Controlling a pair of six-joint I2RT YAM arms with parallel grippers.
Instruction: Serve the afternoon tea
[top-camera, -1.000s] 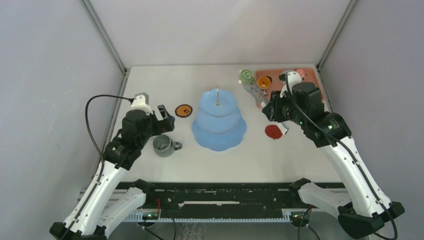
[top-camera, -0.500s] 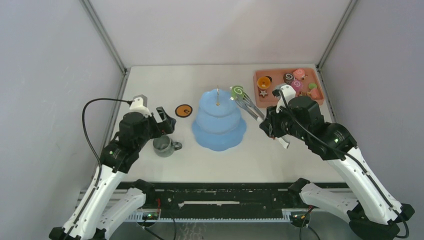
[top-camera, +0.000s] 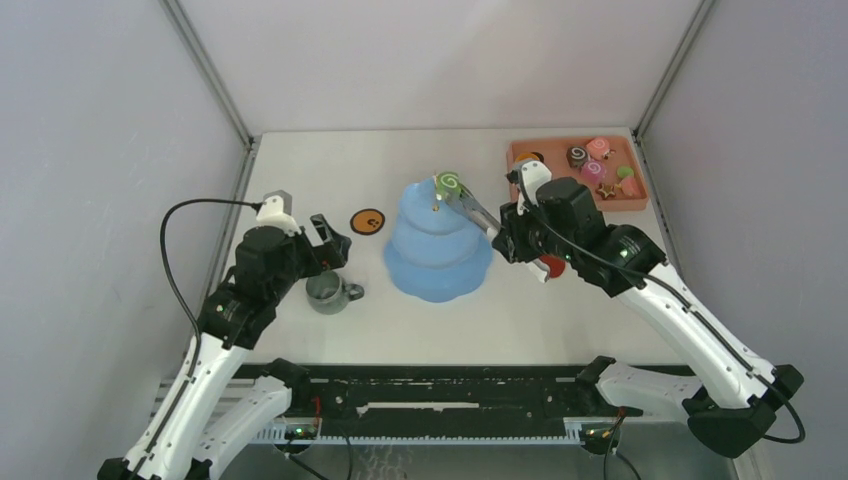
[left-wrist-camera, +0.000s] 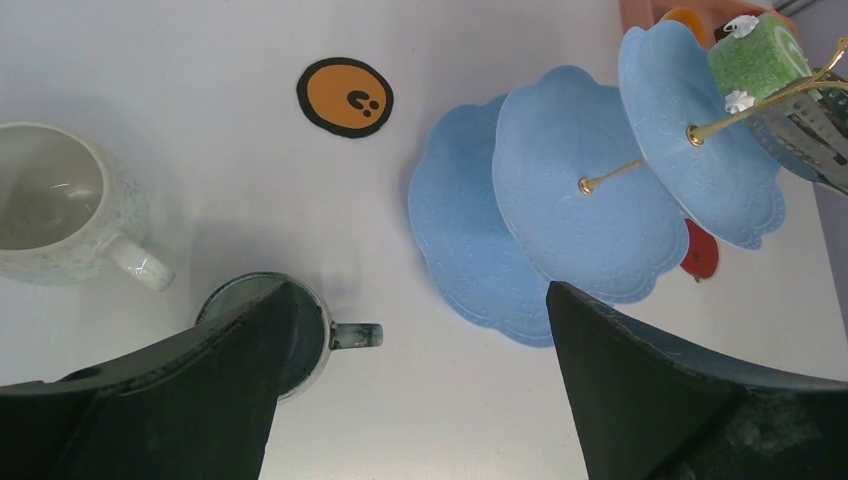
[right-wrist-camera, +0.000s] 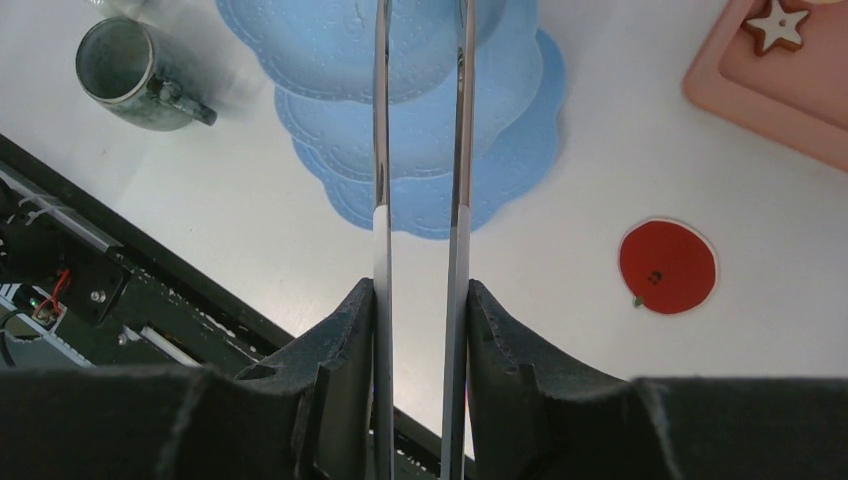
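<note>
1. The right tool is clamped on the long metal tongs. A green swirl roll is pinched in their tips above the top tier of the light blue cake stand.
2. The roll is held close by the gold spindle; a knock there could dislodge it or rock the stand.
3. If released off-centre, the roll may tumble to a lower tier or the desk.
4. The left tool is spread wide and holds nothing, above the grey-green mug; a careless descent could upset it.
</note>
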